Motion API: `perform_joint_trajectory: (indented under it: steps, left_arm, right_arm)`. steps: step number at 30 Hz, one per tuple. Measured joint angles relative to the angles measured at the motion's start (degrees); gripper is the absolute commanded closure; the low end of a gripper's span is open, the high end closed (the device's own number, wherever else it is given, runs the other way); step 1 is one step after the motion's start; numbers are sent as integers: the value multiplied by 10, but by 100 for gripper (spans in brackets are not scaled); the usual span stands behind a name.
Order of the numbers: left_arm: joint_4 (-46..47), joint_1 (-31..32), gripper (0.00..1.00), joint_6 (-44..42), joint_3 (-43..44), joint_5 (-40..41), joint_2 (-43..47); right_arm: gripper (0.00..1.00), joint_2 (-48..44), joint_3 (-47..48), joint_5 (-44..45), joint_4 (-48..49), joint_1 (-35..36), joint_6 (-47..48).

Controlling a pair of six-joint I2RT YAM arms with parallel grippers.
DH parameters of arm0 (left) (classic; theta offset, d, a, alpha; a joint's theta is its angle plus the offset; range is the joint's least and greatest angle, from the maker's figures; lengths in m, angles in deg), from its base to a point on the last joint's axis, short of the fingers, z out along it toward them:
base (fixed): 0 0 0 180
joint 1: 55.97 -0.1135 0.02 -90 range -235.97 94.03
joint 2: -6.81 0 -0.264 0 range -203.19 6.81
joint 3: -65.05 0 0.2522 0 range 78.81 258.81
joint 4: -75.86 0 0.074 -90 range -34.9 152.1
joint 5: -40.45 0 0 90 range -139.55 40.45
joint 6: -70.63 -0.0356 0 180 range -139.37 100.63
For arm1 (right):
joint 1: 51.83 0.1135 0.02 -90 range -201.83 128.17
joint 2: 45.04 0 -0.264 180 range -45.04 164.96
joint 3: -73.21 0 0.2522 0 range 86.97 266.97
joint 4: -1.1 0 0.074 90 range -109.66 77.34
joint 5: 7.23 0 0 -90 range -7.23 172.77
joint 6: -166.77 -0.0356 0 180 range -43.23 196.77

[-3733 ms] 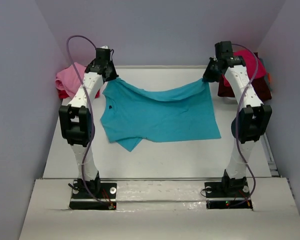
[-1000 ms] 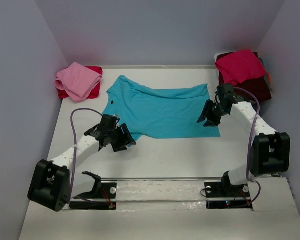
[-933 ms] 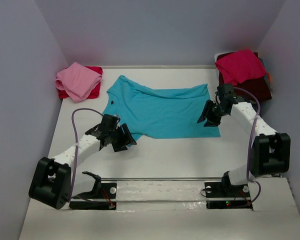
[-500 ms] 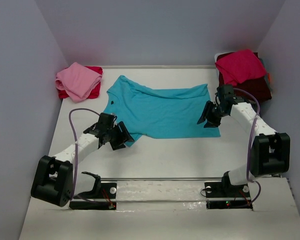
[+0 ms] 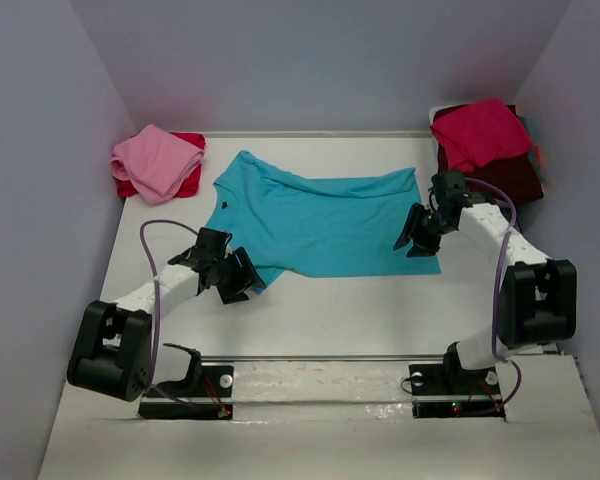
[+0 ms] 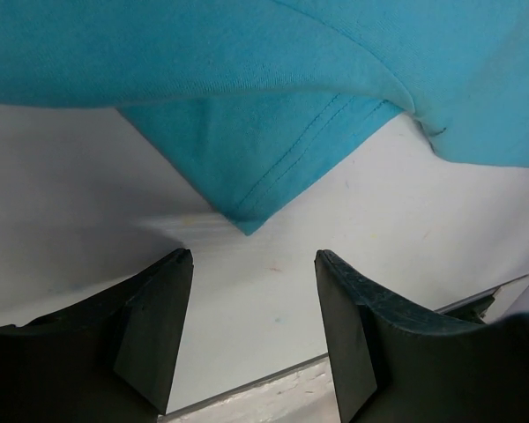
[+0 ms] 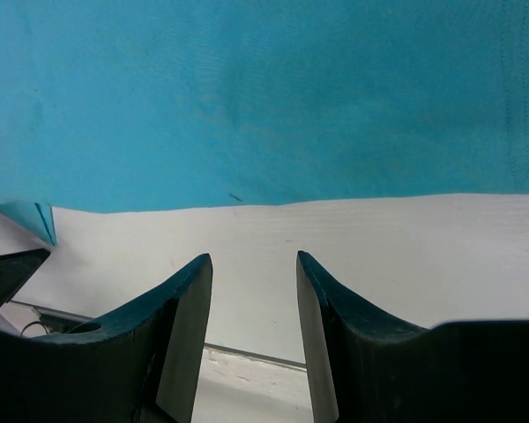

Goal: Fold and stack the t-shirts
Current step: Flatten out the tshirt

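turquoise t-shirt [image 5: 320, 215]: light, limp, drapes | we judge best holds: near-left sleeve tip [image 6: 247, 211], near hem [image 7: 335, 181] | left gripper [image 6: 251, 273] agape, empty | right gripper [image 7: 254, 273] agape, empty

Pale lilac walls [image 5: 330, 60] enclose a white table [image 5: 330, 300], seemingly evenly lit.

white table [image 5: 330, 310] under a flat turquoise t-shirt [image 5: 320, 220], pink-topped pile [image 5: 156, 160] far left, crimson-topped pile [image 5: 483, 135] far right
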Motion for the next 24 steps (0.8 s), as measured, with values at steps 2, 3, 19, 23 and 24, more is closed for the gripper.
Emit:
perform_joint_trajectory:
  steps: [2,3,19,23,24]
  left_arm:
    - [2,0,32,-1,0,-1,-6]
    - [3,0,32,-1,0,-2,-9]
    - [55,-1,42,2,4,-40,-52]
    - [55,-1,49,3,4,-35,-53]
    - [53,-1,49,3,3,-31,-53]
  right_arm:
    - [51,2,0,0,0,0,0]
    - [51,2,0,0,1,0,0]
    - [51,17,7,-2,2,0,1]
    - [51,20,7,-2,2,0,2]
    - [52,20,7,-2,2,0,2]
